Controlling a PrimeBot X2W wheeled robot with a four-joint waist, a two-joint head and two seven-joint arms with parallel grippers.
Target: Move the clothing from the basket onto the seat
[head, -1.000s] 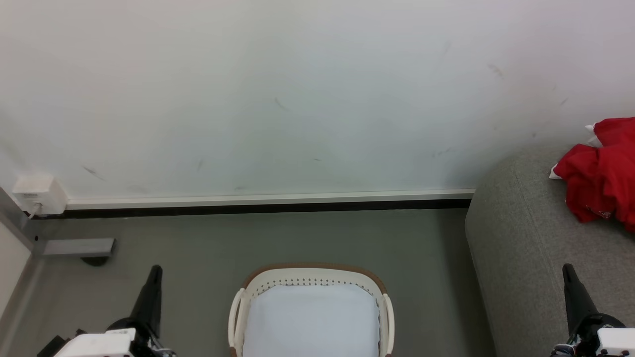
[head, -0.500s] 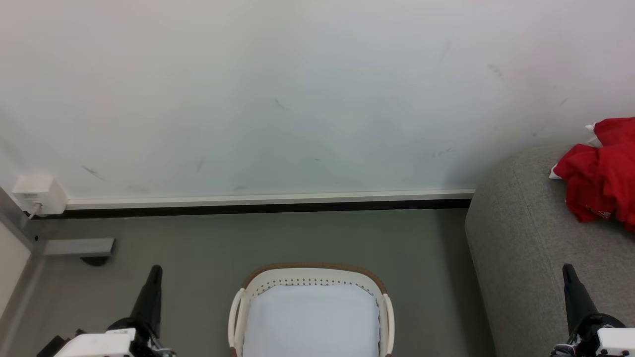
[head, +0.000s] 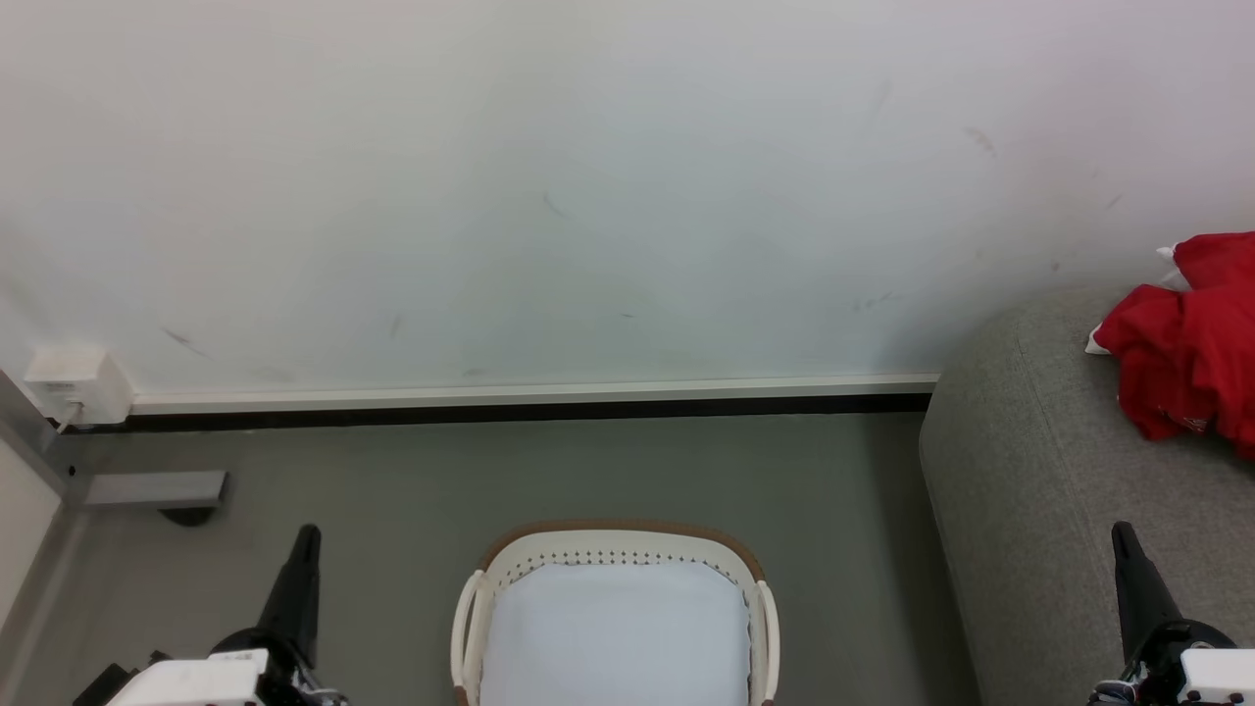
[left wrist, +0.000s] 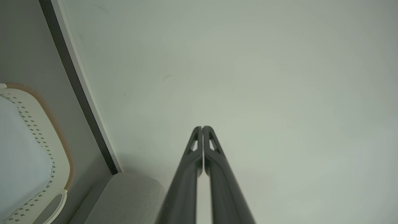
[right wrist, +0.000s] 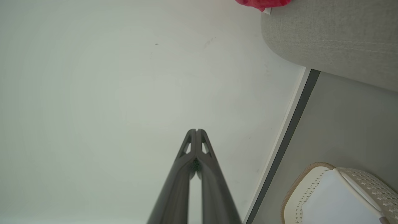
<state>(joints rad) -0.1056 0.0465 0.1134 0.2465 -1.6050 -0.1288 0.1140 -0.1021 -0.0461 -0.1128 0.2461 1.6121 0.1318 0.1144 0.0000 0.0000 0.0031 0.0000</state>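
A cream-white plastic laundry basket with a brown rim and a perforated wall stands on a grey floor in front of a scuffed white wall. The part of the basket in view holds a smooth, pale bluish-white liner and nothing red, though its near end is cut off by the bottom edge of the head view. To the robot's right, well apart from the basket, the rounded end of a large light grey fabric sofa comes into view. On it lies a crumpled red sports jersey with a little white trim showing at its edge, and nothing is gripping it. The left gripper is at the lower left and the right gripper at the lower right, both pointing towards the wall. In each wrist view the two long dark fingers are pressed tip to tip with nothing between them. From how things lie, the task looks finished: the jersey is out of the basket and resting on the seat, and nothing appears left to move. No brand, label or writing can be read. The jersey's folds hide any number, and a small pale mark near its lower fold is too small to make out. A small white box is fixed to the wall at the far left, just above the skirting board.
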